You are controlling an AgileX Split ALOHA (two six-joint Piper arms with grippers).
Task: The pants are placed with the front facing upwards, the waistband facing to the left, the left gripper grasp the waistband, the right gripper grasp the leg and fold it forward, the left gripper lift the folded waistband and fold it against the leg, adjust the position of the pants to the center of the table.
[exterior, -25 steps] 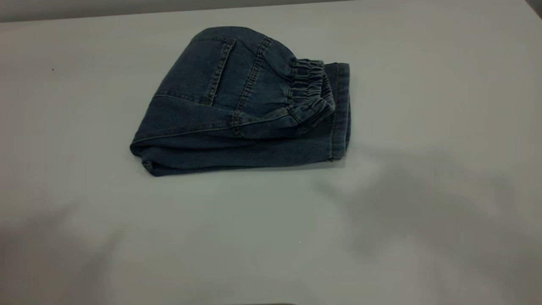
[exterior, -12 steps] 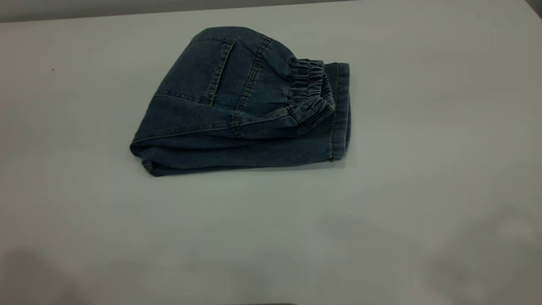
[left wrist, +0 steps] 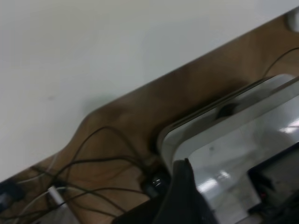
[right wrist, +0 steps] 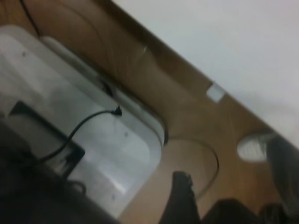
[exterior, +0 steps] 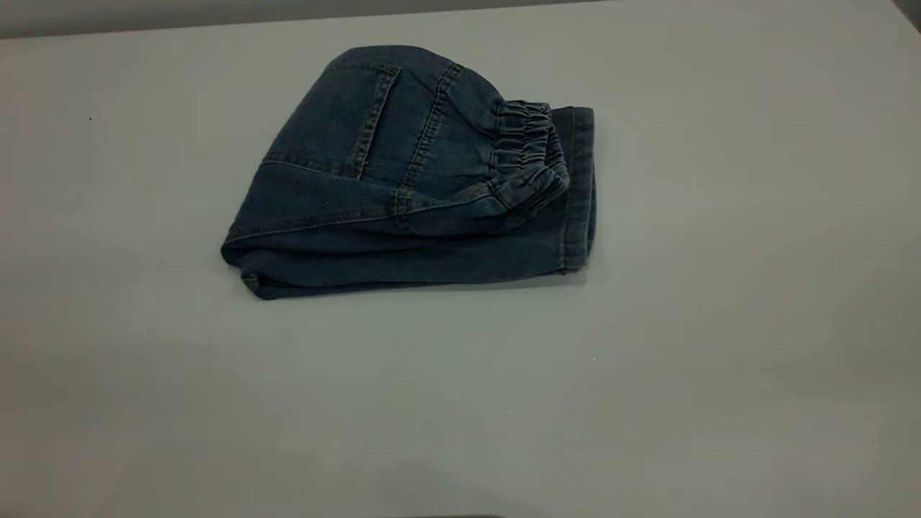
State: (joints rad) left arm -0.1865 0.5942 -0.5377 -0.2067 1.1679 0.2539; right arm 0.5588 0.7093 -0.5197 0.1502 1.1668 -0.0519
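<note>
The left gripper is off the table, absent from the exterior view; its wrist camera looks past one dark finger at the table's edge, brown flooring, cables and a pale metal base plate, which suggests the arm is parked back at its mount. Whether that claw is released or clenched cannot be told. On the table, the pants lie folded into a compact bundle, somewhat toward the far side and slightly left of the middle. The folded edge sits at the left, the back pocket faces up, and the waistband is doubled over onto the leg, its ruffled elastic just short of the stitched hem at the bundle's right end. That layout fits both folds being complete, with nothing holding the cloth. The right gripper is likewise out of the exterior view, its camera facing floor and its own base plate, so it appears parked; its claw state cannot be told either. The task looks essentially finished, though the bundle could arguably sit nearer the centre.
</note>
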